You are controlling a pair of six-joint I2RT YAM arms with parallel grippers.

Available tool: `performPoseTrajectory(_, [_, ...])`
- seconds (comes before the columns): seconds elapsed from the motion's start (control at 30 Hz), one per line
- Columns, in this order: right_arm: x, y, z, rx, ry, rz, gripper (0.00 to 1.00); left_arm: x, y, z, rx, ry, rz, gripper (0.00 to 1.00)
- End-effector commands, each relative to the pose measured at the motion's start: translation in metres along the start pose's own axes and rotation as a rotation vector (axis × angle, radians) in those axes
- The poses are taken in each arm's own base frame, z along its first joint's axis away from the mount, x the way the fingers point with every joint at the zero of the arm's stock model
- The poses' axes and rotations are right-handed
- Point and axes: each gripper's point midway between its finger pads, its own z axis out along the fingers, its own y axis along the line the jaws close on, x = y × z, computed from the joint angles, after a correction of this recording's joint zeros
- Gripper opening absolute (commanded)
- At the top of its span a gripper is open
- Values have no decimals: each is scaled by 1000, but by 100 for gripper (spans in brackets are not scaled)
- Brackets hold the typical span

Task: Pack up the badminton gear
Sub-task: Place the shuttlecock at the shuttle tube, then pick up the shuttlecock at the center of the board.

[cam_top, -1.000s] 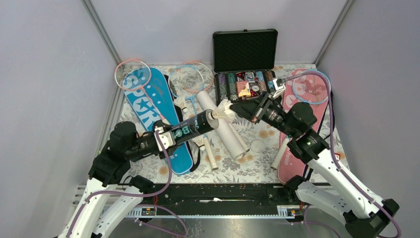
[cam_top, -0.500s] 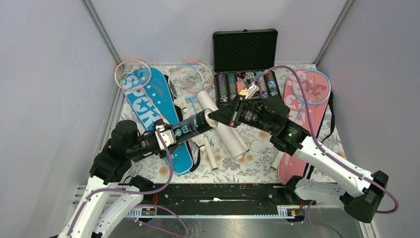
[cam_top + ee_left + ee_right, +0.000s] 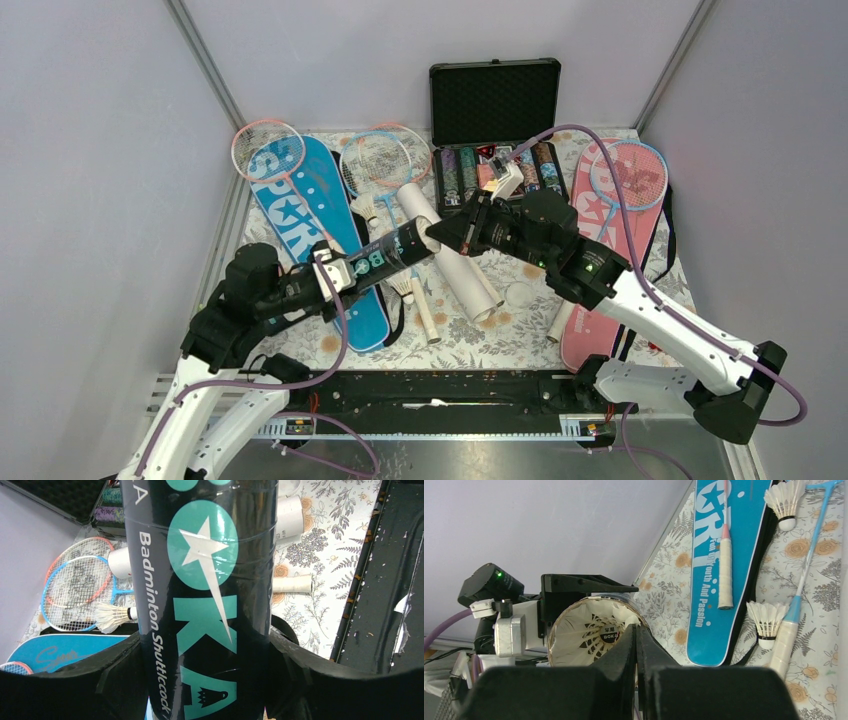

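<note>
Shuttlecock point(image 3: 589, 630) in dark tube point(image 3: 395, 252), at right claw point(image 3: 635, 629)

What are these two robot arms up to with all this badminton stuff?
The left hand grips a dark shuttlecock tube above the table. The right hand, fingers together, is at the tube's open mouth, where a white shuttlecock sits inside. Several rackets, covers and loose shuttlecocks lie unpacked around them.
</note>
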Motion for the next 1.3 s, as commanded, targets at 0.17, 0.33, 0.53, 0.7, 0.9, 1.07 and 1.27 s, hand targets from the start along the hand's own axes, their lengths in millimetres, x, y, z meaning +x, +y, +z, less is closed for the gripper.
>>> performPoseTrajectory(0.17, [-8,4,1,37,1,-73,19,-31,14,-8,-73,-103,26,26])
performPoseTrajectory(0.33, [-20,20,-15,2,-18,-105,52,-21,20,-10,-124,-71,38,25])
performPoseTrajectory(0.53, [-24,3,-27,68,-89,-96,59,14,56,-23,-393,35,36,25])
performPoseTrajectory(0.7, [-6,-46,-2,186,-91,-123,58,26,83,-48,-630,62,49,25])
performPoseTrajectory(0.9, [28,-76,41,193,190,-380,62,19,95,-78,-785,32,105,25])
performPoseTrajectory(1.07, [53,-99,72,86,495,-366,62,3,80,-82,-740,-54,162,25])
performPoseTrajectory(1.27, [78,-120,99,48,773,-334,62,-4,52,-73,-590,-114,197,25])
